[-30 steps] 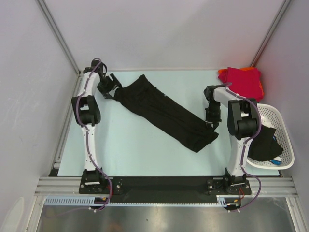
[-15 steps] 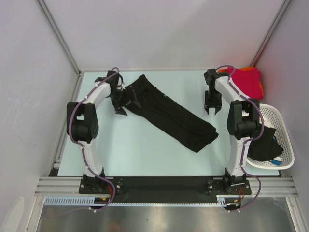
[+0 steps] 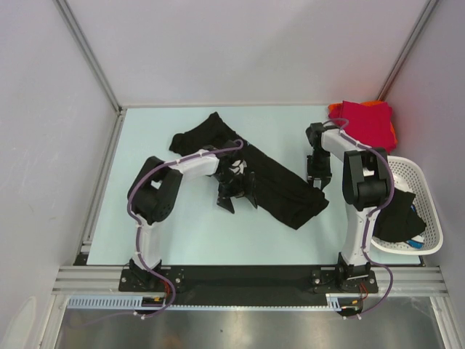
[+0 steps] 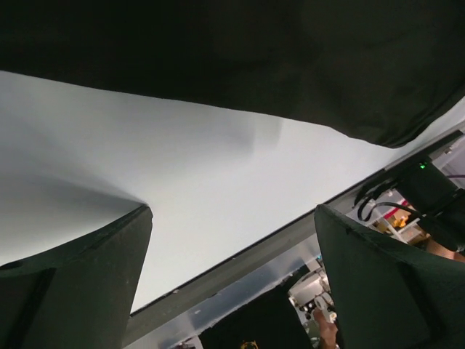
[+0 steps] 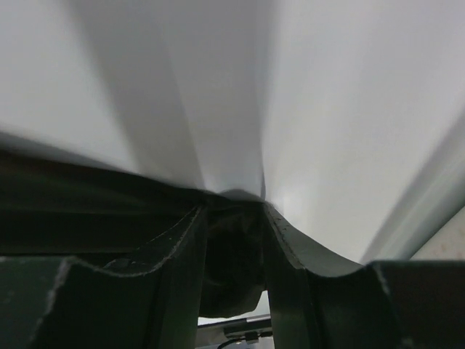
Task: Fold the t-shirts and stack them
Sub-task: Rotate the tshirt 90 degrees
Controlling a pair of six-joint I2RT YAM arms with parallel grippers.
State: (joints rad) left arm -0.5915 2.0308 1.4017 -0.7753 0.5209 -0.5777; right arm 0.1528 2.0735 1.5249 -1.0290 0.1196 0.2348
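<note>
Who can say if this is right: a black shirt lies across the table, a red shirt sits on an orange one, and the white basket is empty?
Wrong on the basket: the white basket holds black cloth, as the top view shows. The black shirt does lie across the table, and the red shirt sits on the orange shirt.

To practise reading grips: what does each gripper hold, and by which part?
Left gripper: nothing, jaws wide open over the bare table just in front of the black t-shirt. Right gripper: beside the shirt's right end; whether it grips cannot be told.
</note>
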